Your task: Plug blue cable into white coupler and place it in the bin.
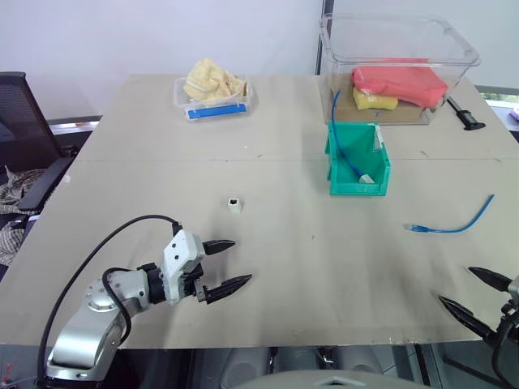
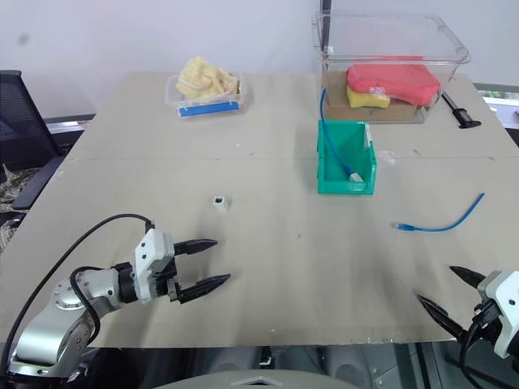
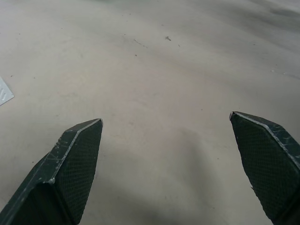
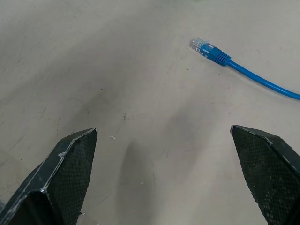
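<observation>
Nothing is done yet. Both the left gripper (image 1: 227, 264) and right gripper (image 1: 478, 295) have fingers wide apart, holding nothing. The blue cable (image 1: 454, 223) lies unplugged, ahead of the right fingers. The white coupler (image 1: 233, 204) sits ahead of the left fingers. The bin (image 1: 357, 159) waits farther off.

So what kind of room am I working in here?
Probably an office or lab workbench: a plain beige table against a white wall, an office chair beside it, and a clear plastic tub of supplies at the back.
</observation>
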